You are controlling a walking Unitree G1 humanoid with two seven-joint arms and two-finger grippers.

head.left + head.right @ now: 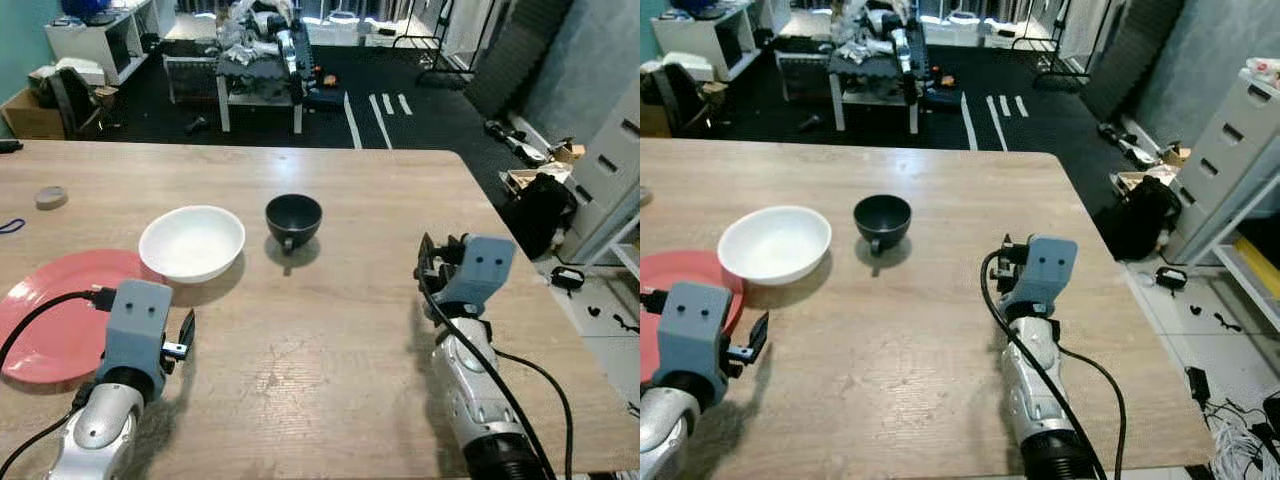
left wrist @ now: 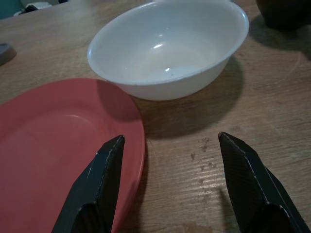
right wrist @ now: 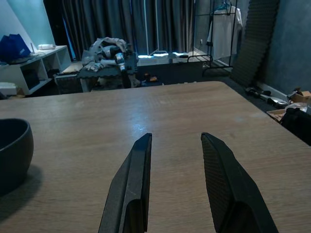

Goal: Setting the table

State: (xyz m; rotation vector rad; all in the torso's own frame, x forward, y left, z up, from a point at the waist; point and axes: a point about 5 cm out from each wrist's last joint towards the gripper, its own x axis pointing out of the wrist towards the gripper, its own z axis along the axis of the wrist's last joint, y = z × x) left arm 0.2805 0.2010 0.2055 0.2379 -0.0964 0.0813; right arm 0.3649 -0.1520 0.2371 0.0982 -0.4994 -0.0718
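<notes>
Low over the wooden table (image 1: 330,340), left gripper (image 2: 170,145) hovers, fingers spread wide, nothing between them; one finger above the red plate's (image 2: 53,145) rim, the other above bare wood. White bowl (image 1: 192,242) just beyond, touching the plate edge. Black cup (image 1: 294,220) beside the bowl. Right gripper (image 3: 175,141) well apart, fingers parted, empty. No legible writing.

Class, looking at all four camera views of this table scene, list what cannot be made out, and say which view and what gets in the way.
- Pink plate: near edge hidden behind the left gripper in the left eye view.
- Black cup: cut off by the right wrist view's edge.
- Small round object on the table: too small to identify.
- White bowl: nothing hidden inside.
</notes>
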